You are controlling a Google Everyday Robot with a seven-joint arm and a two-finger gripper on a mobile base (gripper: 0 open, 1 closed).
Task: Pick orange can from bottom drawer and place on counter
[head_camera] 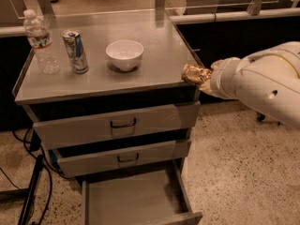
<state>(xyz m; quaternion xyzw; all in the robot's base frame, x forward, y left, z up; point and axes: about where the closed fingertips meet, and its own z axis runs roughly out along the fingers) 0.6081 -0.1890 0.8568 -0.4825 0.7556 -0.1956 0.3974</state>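
The orange can (191,73), shiny and crumpled-looking, hangs at the counter's right front corner, about level with the top. My gripper (200,77) is shut on it at the end of the white arm (262,81), which reaches in from the right. The counter (154,55) is the brushed-steel top of the grey cabinet. Below it, the bottom drawer (133,200) stands pulled open with a bare flat floor.
On the counter stand a water bottle (41,42) at the left, a blue-and-silver can (76,51) beside it, and a white bowl (124,54) in the middle. Two upper drawers with dark handles (123,123) are slightly ajar. Cables lie on the floor at the left.
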